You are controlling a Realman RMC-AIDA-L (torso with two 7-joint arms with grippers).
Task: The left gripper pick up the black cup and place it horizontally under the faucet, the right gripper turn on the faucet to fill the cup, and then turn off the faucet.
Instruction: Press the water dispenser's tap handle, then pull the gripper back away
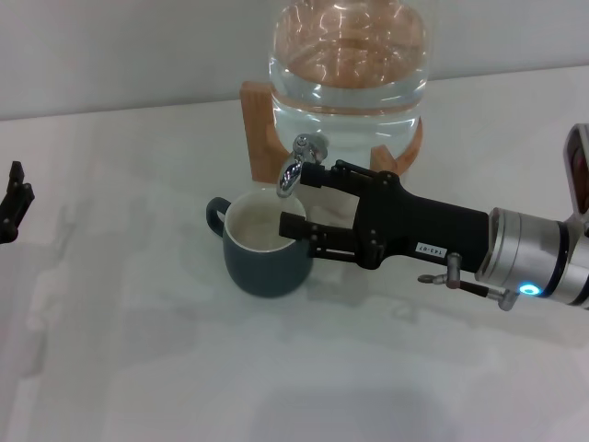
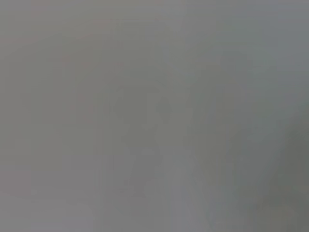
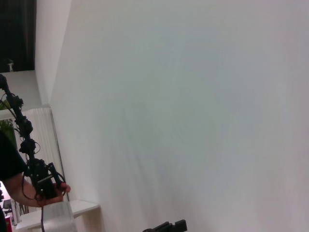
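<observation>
In the head view the black cup (image 1: 267, 244) stands upright on the white table, cream inside showing, with its handle to the left. The chrome faucet (image 1: 293, 171) hangs just above the cup's far rim, fitted to the clear glass water jar (image 1: 348, 55). My right gripper (image 1: 304, 201) reaches in from the right with its fingers apart. Its upper finger lies against the faucet and its lower finger sits over the cup's right rim. My left gripper (image 1: 13, 204) is at the far left edge, away from the cup. The left wrist view shows only plain grey.
The jar rests on a wooden stand (image 1: 262, 129) at the back of the table (image 1: 138, 350). The right wrist view shows a white wall and, low at one side, a person's hand (image 3: 41, 191) holding a black device.
</observation>
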